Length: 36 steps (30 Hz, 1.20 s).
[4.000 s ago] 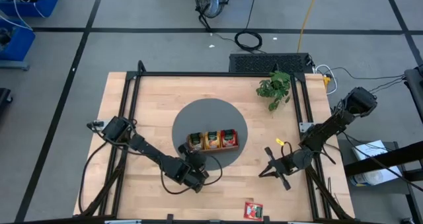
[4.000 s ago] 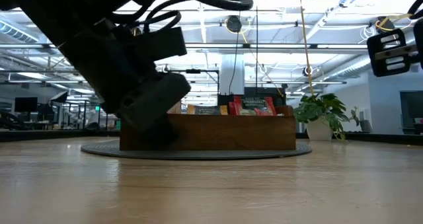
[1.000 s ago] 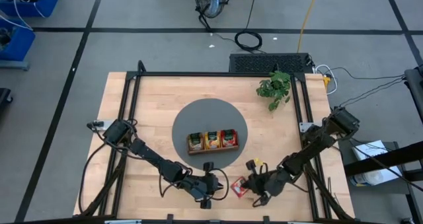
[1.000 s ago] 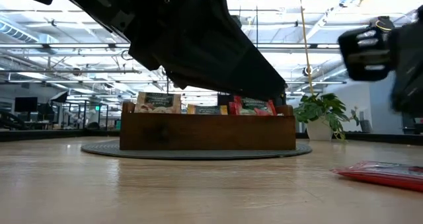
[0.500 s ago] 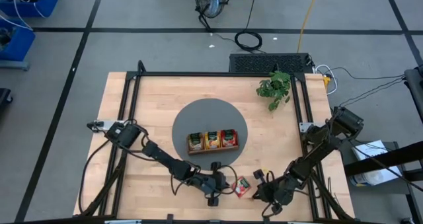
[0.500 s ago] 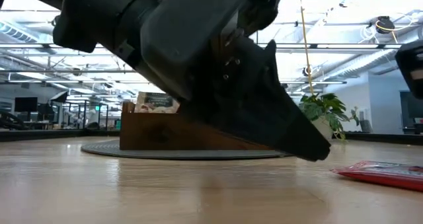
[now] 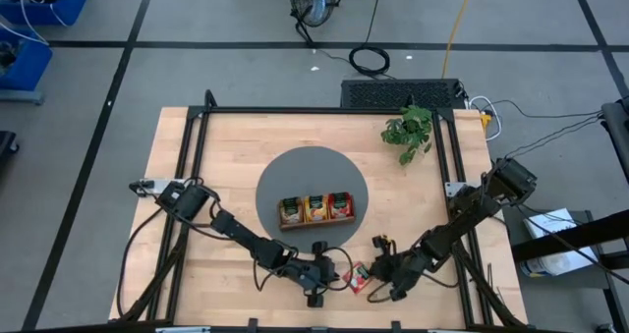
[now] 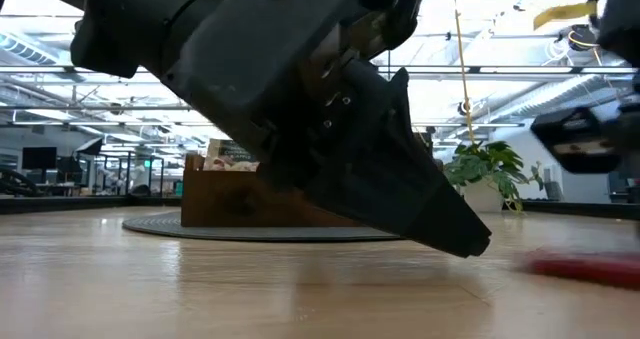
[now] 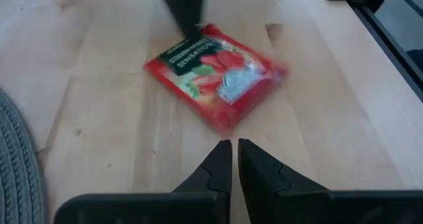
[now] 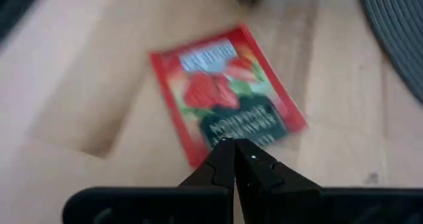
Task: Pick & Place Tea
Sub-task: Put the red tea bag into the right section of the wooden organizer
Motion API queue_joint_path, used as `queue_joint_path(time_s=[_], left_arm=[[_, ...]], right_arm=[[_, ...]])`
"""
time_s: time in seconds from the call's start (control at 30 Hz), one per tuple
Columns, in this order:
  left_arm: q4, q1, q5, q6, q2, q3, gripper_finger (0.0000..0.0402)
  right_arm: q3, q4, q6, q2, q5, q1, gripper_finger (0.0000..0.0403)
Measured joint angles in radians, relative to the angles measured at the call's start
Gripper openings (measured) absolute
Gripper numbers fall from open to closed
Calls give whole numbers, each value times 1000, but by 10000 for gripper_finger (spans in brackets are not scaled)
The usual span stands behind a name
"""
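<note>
A robotics lab in an open industrial hall. The pale wooden table [image 7: 226, 146] in a black metal frame [image 7: 295, 110] stands on grey floor, coiled black cable [image 7: 370, 59] at twelve o'clock (fluorescent ceiling strips [image 8: 100, 74] overhead).

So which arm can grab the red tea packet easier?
Probably the right: its tool is shut with tips already at the red tea packet. The left tool, also shut, sits just short of it.

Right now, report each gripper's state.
Left gripper: closed, empty, beside the red tea packet.
Right gripper: closed, empty, at the packet's edge.
</note>
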<state>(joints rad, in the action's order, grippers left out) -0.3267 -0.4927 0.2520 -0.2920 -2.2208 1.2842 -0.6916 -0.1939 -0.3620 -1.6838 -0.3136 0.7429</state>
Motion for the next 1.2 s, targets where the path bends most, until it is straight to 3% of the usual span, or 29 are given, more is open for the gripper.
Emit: queue_joint_path(time_s=[0.27,0.77,1.03,1.2], left_arm=[[2,0,-38,1,0,0,31],[-36,0,-37,13,-1,0,31],[-153,-13,-35,63,-1,0,31],[-160,-9,-37,27,-3,0,31]], right_arm=[[57,-33,-15,3,2,-73,0],[64,-136,124,-1,29,-115,0],[64,-303,216,8,27,-111,0],[64,-235,127,40,26,-111,0]])
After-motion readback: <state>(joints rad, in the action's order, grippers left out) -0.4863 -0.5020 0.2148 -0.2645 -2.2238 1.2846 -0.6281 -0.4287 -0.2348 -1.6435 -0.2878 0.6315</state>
